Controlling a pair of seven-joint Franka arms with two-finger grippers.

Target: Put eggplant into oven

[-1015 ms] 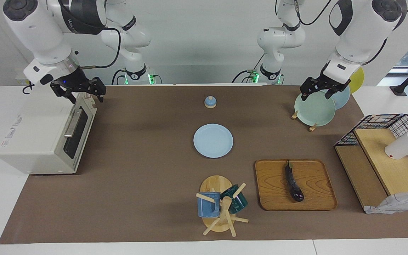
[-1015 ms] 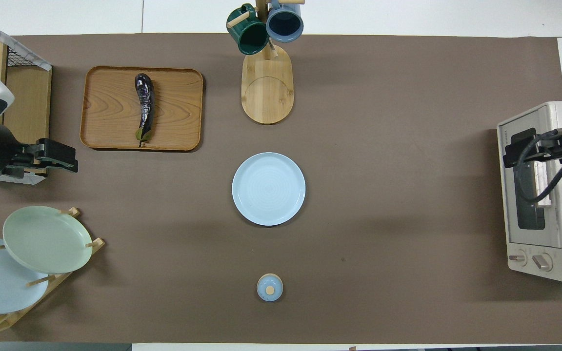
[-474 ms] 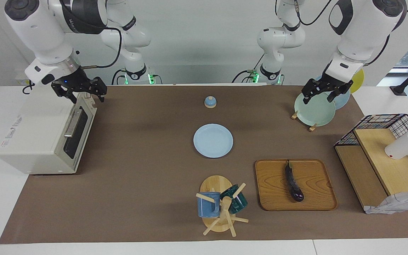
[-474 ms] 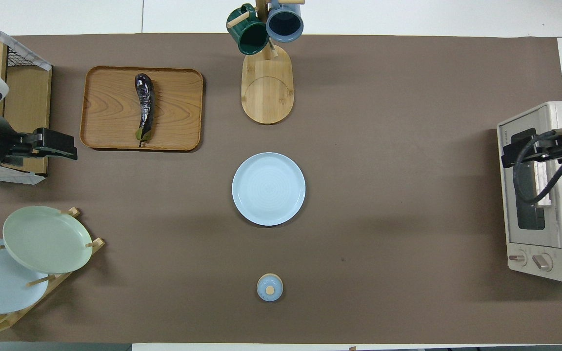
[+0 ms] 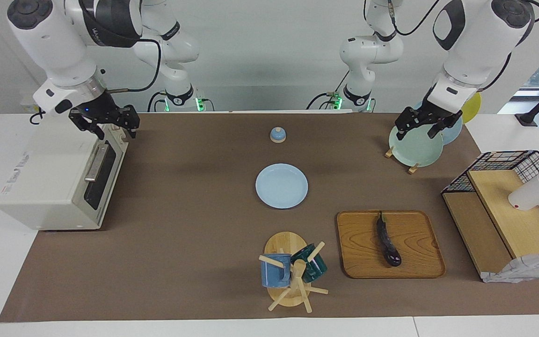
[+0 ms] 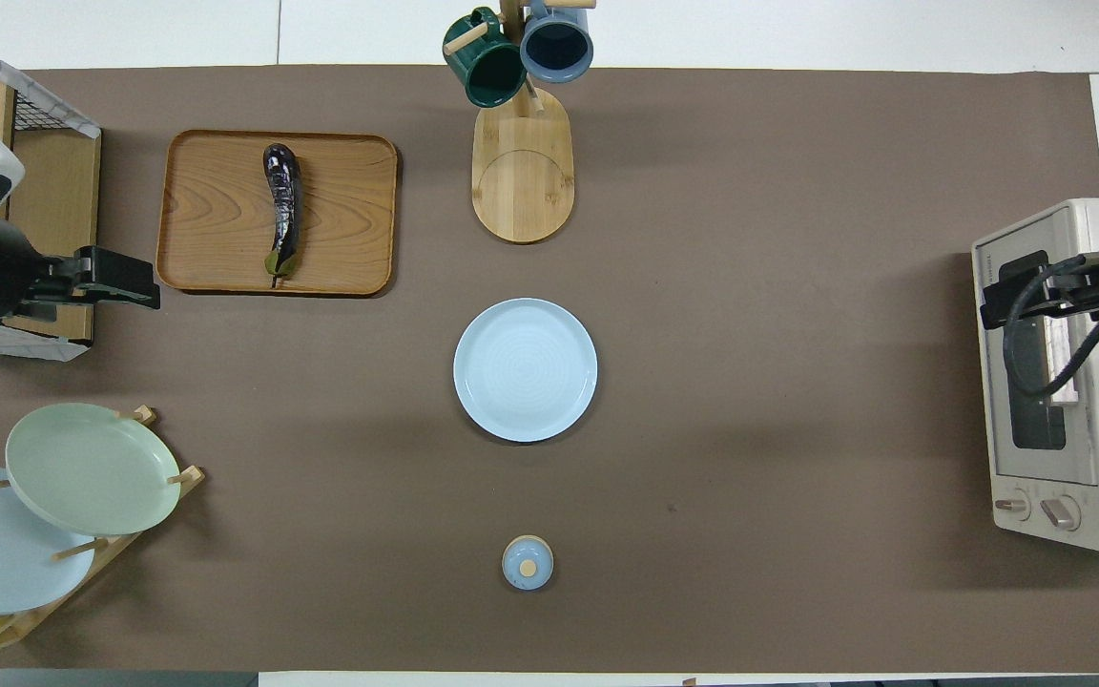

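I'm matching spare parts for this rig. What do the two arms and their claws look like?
Both arms have glossy white rounded shells with black joint bands and dark grey round end caps. Black cables loop along them, and green lights glow at the bases. The left claw and right claw are black two-finger units on white wrists.

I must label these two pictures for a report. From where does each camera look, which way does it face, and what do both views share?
Facing view: high across the table, facing the robots; both whole arms show, left gripper over the plate rack, right gripper over the oven.
Overhead view: above the robots' end, looking steeply down; only wrists and grippers show.
Shared: eggplant on the wooden tray, half a turn apart.
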